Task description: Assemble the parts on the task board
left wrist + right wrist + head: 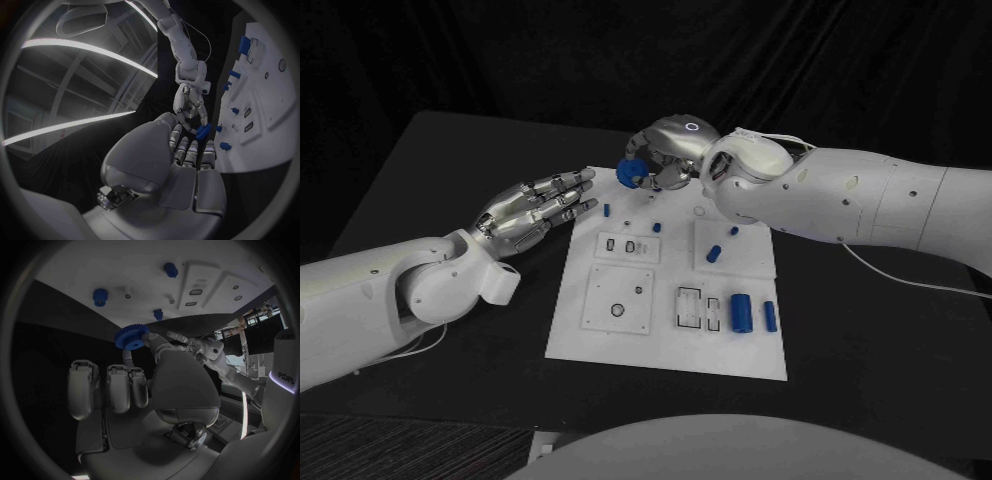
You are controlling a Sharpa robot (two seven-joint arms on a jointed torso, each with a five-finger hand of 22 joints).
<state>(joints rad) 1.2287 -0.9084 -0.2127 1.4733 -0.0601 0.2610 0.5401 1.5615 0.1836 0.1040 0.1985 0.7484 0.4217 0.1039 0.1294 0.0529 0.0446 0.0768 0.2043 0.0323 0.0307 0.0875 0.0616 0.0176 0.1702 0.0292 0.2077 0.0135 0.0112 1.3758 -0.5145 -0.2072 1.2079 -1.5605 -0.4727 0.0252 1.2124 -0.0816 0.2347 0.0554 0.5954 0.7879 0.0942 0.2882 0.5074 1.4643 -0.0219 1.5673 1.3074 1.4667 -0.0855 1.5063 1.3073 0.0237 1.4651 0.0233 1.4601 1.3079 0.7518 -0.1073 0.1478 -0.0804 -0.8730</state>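
In the head view the white task board [668, 345] lies mid-table. Above its far left corner my right hand [672, 152] pinches a blue gear [629, 172] between thumb and a finger; the right wrist view shows the gear [131, 336] at the fingertips, clear of the board [212, 275]. My left hand [531, 208] hovers at the board's far left edge, fingers stretched out and apart, holding nothing. From the left wrist, the left hand [187, 155] points toward the right hand [190, 102] and its gear [203, 131].
Blue parts stay on the board: a small peg [606, 210] near the left hand, two pieces [714, 254] [733, 232] on the raised right panel, and two cylinders [740, 306] [769, 315] lower right. Recessed slots [689, 305] and a round hole [617, 312] sit mid-board.
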